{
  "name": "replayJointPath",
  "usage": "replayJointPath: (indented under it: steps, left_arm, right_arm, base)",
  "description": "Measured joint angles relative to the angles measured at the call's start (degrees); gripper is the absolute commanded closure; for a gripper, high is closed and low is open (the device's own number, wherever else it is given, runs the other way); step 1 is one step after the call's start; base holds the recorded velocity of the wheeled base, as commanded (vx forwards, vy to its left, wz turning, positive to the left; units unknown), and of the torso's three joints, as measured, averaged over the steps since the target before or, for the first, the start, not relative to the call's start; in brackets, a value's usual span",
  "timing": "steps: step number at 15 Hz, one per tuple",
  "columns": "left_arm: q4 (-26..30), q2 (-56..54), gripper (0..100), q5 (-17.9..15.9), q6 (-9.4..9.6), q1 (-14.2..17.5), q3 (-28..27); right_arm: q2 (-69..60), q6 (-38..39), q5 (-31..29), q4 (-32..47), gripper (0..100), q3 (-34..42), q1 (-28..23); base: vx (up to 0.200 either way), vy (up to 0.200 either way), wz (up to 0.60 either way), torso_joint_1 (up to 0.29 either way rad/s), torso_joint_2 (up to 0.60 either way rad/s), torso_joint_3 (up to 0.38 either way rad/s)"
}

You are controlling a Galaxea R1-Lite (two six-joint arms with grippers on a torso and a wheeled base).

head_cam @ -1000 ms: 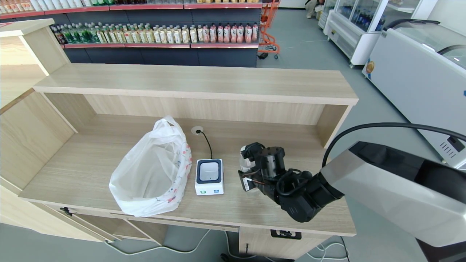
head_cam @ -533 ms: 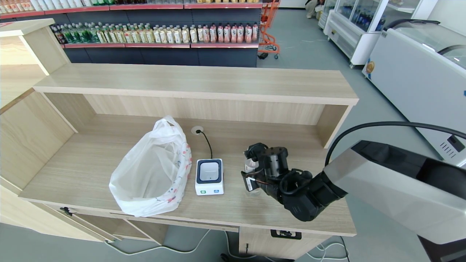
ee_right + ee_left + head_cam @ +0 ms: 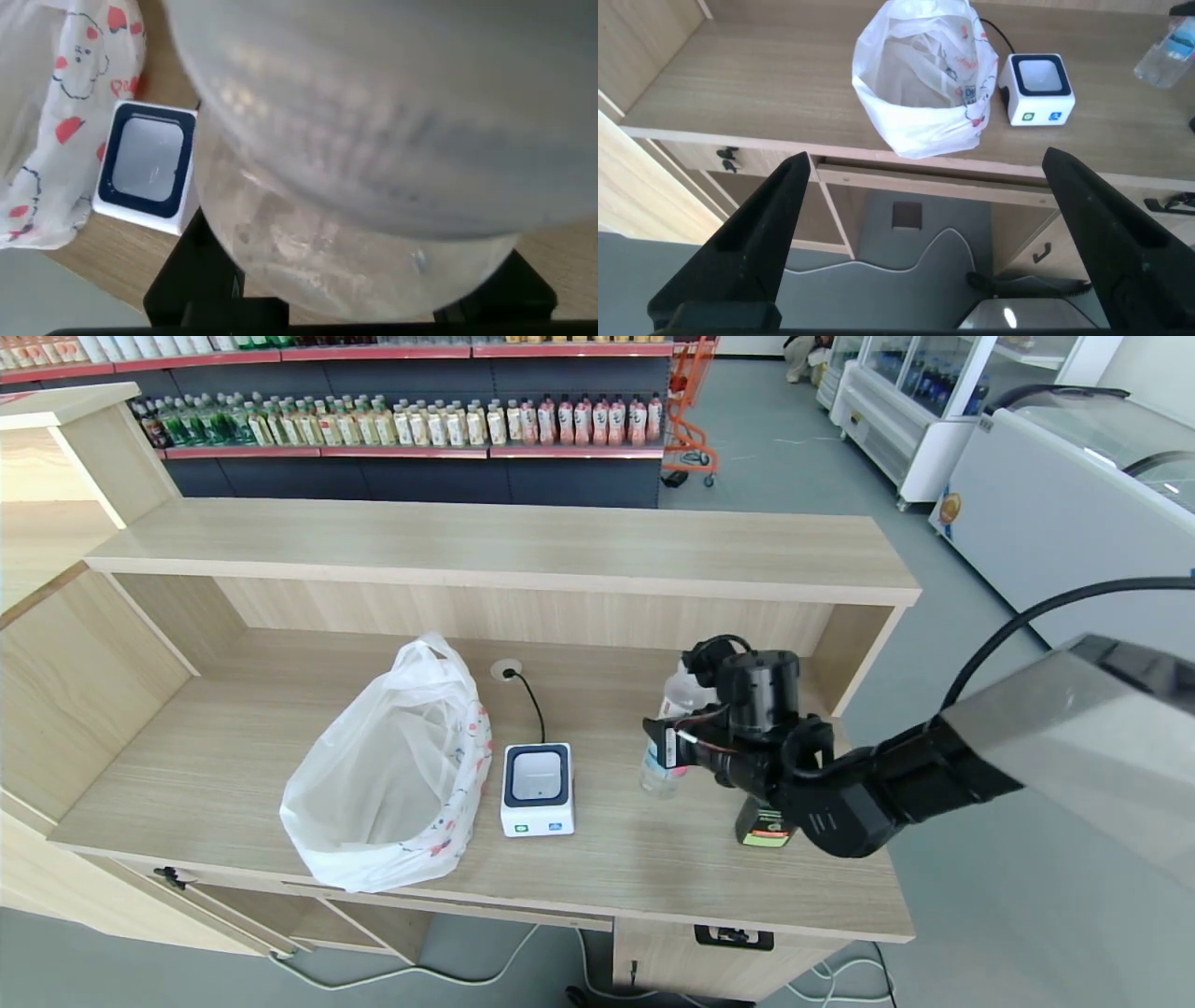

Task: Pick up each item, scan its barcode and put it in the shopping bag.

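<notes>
Head view — right pincer grips bottle — near-upright, base down.

Head camera overlooks the counter; both wrist cameras, left far, right close, share its scanner

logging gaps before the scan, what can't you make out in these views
Barcode on the clear plastic bottle: head view, right hand covers it; right wrist view too close.
The dark item with bright green label: head view, right arm hides most.
Bottom of the white plastic shopping bag: left wrist view, folds hide it.
</notes>
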Motion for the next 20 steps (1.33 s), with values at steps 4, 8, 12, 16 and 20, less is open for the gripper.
replayJointPath:
  steps: [4,8,12,16,20]
  left_arm:
    - [0.00,0.00,0,0.00,0.02,0.00,0.00]
    - [0.00,0.00,0,0.00,0.00,0.00,0.00]
    - [0.00,0.00,0,0.00,0.00,0.00,0.00]
    - [0.00,0.00,0,0.00,0.00,0.00,0.00]
    - [0.00,0.00,0,0.00,0.00,0.00,0.00]
  right_arm:
    - [-17.43,9.14,18.27,10.79,100,1.40,-4.79]
    - [-39.47,16.42,44.24,18.81,100,6.67,-8.91]
    - [-55.85,19.03,57.73,30.53,100,10.25,-6.89]
    - [-62.46,19.08,57.91,33.69,100,11.72,-1.21]
    - [-64.62,18.77,57.88,35.61,100,12.15,1.88]
  base:
    - [0.000,0.000,0.00,0.000,0.00,0.000]
    - [0.000,0.000,0.00,0.000,0.00,0.000]
    - [0.000,0.000,0.00,0.000,0.00,0.000]
    - [0.000,0.000,0.00,0.000,0.00,0.000]
    - [0.000,0.000,0.00,0.000,0.00,0.000]
